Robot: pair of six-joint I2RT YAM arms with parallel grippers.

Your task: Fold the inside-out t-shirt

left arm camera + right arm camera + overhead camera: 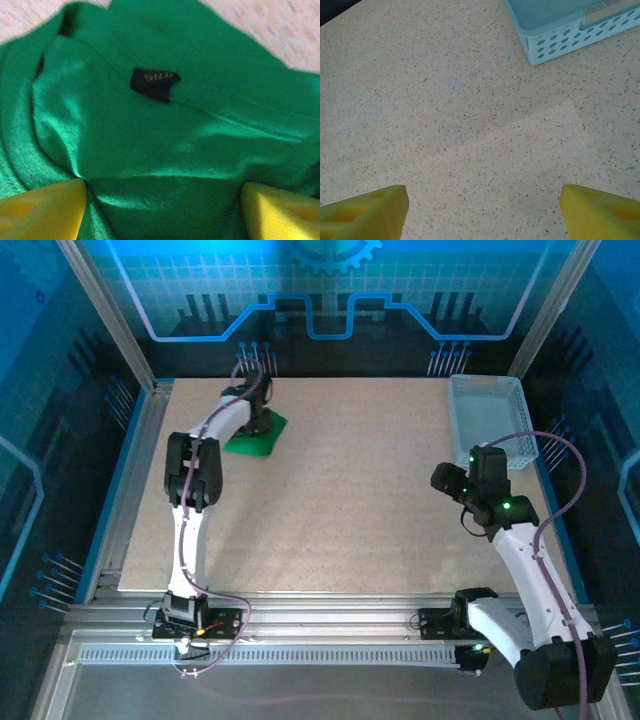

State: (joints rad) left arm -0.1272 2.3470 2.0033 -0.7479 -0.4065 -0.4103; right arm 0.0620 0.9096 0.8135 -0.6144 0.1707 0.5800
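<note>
The inside-out t-shirt [250, 445] lies as a small bright green bundle at the far left of the table. In the left wrist view the t-shirt [165, 135] is rumpled, with a seam and a small dark tag [154, 82] bearing yellowish lettering. My left gripper [258, 425] is right down on the bundle. Seen from its wrist, the left gripper [162, 210] is open, its yellow fingers [40, 207] wide apart with cloth lying between them. My right gripper [452, 483] hovers at the right side, and in its own view the right gripper [482, 210] is open over bare tabletop.
A light blue mesh basket [487, 420] stands at the back right corner of the table, and its near corner [570, 35] shows ahead of the right gripper. The speckled tabletop [360, 490] stretches between the two arms. A metal frame borders the table.
</note>
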